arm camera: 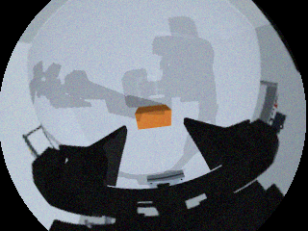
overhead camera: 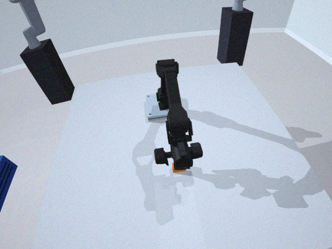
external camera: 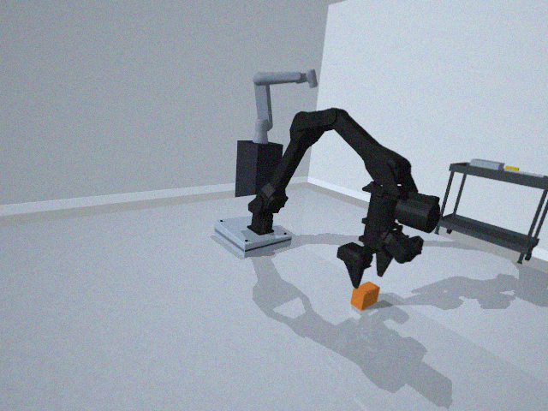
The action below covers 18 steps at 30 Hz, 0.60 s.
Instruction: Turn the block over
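The orange block (overhead camera: pixel 175 169) (external camera: pixel 365 295) (arm camera: pixel 154 117) rests on the white table (overhead camera: pixel 107 166), in front of the arm's base. No mark shows on any face that I can see. My gripper (overhead camera: pixel 179 157) (external camera: pixel 368 279) (arm camera: pixel 156 125) points down right above the block, open wide and empty. Its fingertips hang just over the block's top, one to each side, and do not touch it. In the top view the wrist hides most of the block.
The arm's grey base plate (overhead camera: pixel 151 108) (external camera: pixel 246 235) sits behind the block. Two black pillars (overhead camera: pixel 46 70) (overhead camera: pixel 234 35) stand off the table's back corners. A blue crate (overhead camera: pixel 5 174) is at the left edge. A dark shelf cart (external camera: pixel 495 203) stands by the right wall.
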{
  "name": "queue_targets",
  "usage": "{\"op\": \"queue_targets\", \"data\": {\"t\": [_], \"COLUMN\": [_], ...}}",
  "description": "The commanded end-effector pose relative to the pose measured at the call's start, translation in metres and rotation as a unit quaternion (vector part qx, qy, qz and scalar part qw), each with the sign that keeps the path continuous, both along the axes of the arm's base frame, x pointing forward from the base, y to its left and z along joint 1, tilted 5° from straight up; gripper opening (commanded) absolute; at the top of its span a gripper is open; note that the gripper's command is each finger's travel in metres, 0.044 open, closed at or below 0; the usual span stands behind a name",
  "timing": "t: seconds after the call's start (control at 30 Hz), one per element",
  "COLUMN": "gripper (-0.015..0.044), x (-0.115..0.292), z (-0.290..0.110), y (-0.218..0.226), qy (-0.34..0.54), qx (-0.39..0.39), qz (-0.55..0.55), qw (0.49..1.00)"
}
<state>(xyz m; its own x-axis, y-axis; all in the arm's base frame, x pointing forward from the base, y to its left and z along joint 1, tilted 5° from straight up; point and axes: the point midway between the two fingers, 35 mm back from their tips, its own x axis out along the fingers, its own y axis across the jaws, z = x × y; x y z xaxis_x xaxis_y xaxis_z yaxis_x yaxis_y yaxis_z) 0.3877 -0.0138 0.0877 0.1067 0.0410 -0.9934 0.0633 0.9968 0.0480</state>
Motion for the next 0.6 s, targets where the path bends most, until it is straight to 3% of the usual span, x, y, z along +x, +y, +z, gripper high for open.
{"op": "queue_targets", "data": {"t": [0.0, 0.57], "gripper": [0.0440, 0.0440], "x": [0.000, 0.003], "z": [-0.008, -0.033], "y": [0.001, 0.002], "qy": [0.002, 0.003], "qx": [0.002, 0.002], "qz": [0.000, 0.000], "qw": [1.000, 1.000]}}
